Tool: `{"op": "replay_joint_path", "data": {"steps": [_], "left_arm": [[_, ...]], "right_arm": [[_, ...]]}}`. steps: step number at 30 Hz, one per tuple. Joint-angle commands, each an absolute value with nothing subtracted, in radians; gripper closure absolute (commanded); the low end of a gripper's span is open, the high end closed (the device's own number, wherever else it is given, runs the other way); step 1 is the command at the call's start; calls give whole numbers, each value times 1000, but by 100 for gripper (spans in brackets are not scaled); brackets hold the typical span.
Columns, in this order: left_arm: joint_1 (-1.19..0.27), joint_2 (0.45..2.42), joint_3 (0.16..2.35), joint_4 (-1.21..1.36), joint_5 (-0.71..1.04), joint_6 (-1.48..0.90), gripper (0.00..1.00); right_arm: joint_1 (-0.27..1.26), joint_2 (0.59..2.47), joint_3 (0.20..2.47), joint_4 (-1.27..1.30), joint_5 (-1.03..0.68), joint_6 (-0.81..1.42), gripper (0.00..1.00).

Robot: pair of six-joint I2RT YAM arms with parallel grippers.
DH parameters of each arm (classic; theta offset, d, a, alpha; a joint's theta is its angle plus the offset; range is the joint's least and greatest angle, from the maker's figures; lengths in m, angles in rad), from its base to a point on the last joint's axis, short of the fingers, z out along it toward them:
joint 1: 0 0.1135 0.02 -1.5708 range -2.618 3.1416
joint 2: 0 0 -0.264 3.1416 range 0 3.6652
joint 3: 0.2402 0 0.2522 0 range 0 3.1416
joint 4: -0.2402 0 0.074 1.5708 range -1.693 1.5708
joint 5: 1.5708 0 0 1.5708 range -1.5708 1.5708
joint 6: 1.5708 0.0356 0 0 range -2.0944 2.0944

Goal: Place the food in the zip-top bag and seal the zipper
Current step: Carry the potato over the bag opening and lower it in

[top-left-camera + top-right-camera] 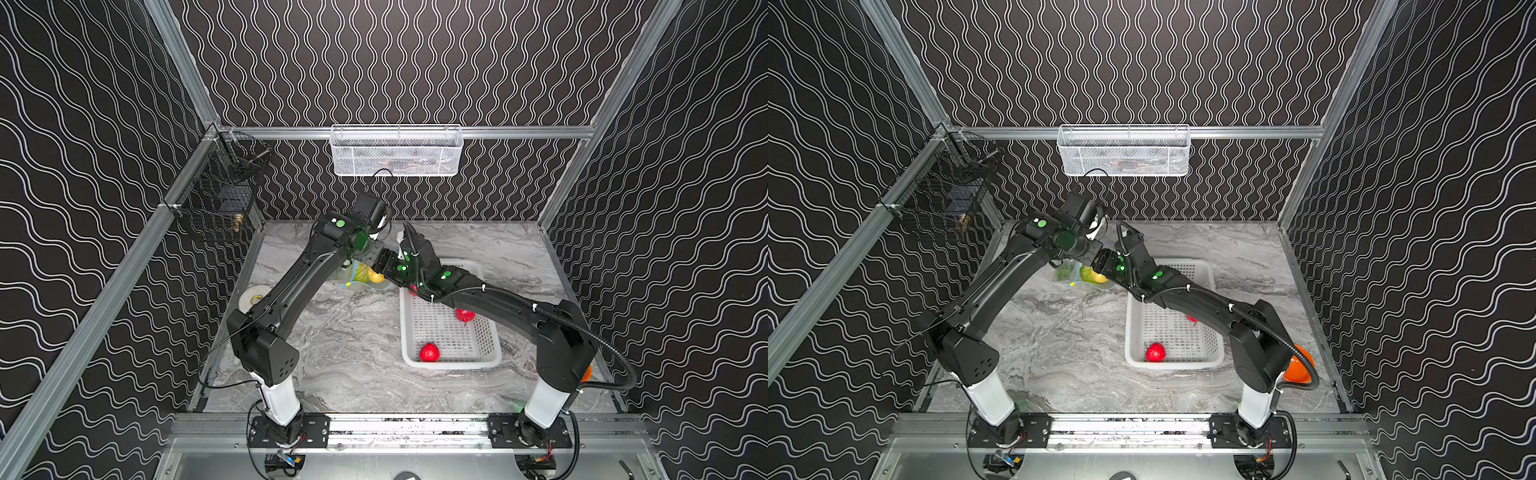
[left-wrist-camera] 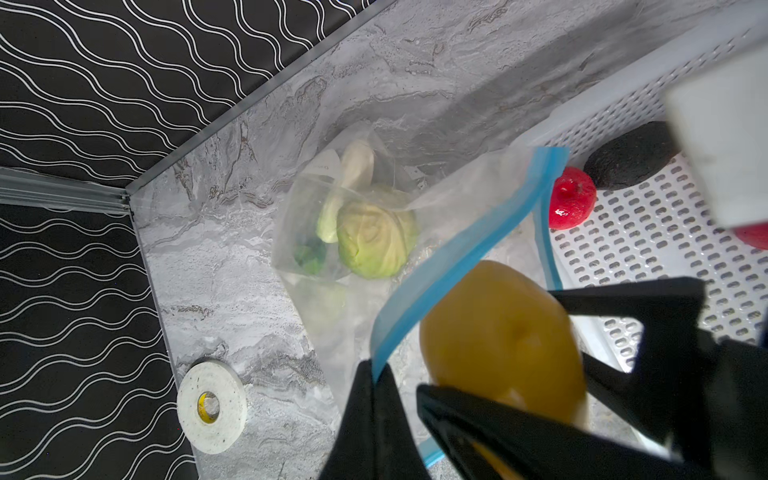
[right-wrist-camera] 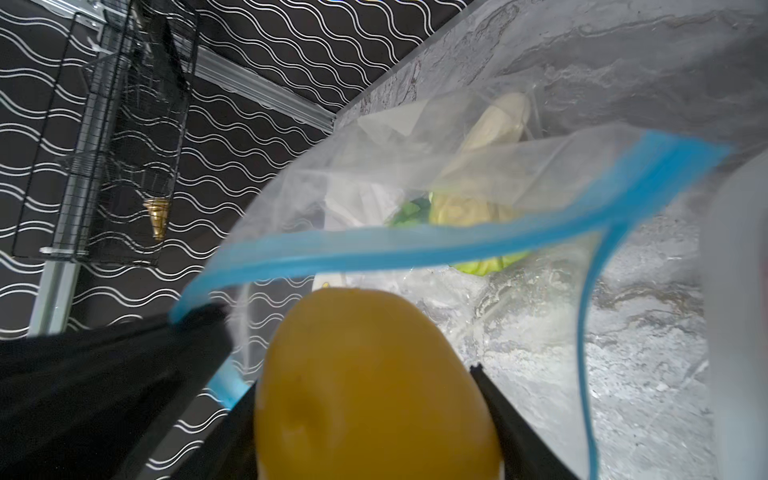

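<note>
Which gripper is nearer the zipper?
Left. The left gripper pinches the zipper itself; the right gripper, holding a yellow piece, hovers just beside it.

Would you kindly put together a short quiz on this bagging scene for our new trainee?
1. True or false: the left gripper is shut on the blue zipper strip.
2. What does the right gripper hold? A) red fruit B) yellow piece C) cabbage
3. Fill in: the dark item lies in the white ____.
Key: 1 true; 2 B; 3 basket.
</note>
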State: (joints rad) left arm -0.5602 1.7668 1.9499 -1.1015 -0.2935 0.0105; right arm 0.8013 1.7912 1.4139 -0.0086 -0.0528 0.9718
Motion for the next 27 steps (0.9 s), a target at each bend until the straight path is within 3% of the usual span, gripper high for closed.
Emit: {"op": "replay_joint_path", "data": {"steps": [1, 11, 13, 21, 27], "left_arm": [[-560, 1756, 1956, -1101, -289, 20, 100], [-561, 1755, 1963, -1105, -285, 19, 100], [-560, 1752, 1958, -1103, -283, 19, 100], [-561, 1758, 1959, -1103, -279, 17, 100], [-560, 1756, 1956, -1101, -282, 18, 100]], "right_arm": [[802, 1811, 1431, 53, -43, 976, 46], [802, 1855, 1456, 74, -24, 988, 38], [802, 1860, 1460, 92, -41, 978, 30], [804, 1845, 1453, 102, -40, 961, 14], [804, 1820, 1427, 109, -29, 966, 14]]}}
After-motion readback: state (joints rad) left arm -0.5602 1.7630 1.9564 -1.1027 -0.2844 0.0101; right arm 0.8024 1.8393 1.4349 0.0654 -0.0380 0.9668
